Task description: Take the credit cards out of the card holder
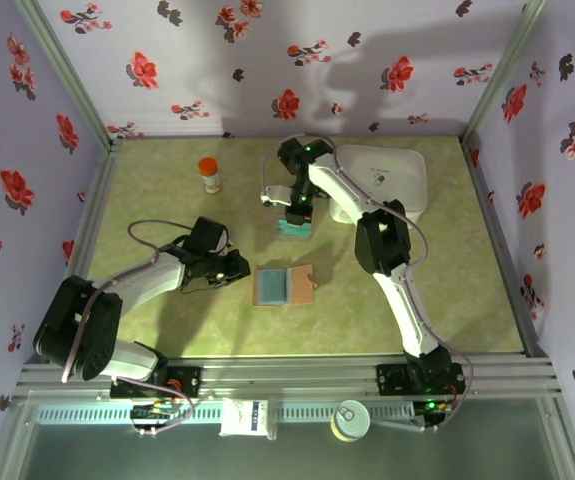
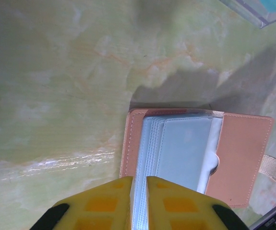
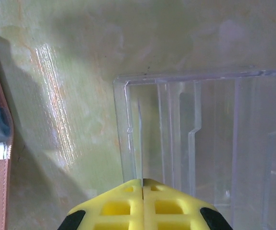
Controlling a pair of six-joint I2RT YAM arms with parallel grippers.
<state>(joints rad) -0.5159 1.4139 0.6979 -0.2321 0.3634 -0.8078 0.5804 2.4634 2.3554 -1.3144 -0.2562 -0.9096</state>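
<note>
On the green table (image 1: 167, 330), the clear tray (image 3: 214, 143) lay in the right half of the right wrist view. The open card holder (image 1: 283, 285) lay at the centre of the top view, a little apart from the tray. My left gripper (image 2: 138, 178), at the bottom edge, was open around the plastic sleeves of the holder. My right gripper (image 3: 142, 180) was closed on a thin card (image 3: 140, 139), seen from its edge above the tray's corner. I judged I should lower it inside the tray wall before releasing, so it would land flat on the teal cards (image 1: 294, 230).
</note>
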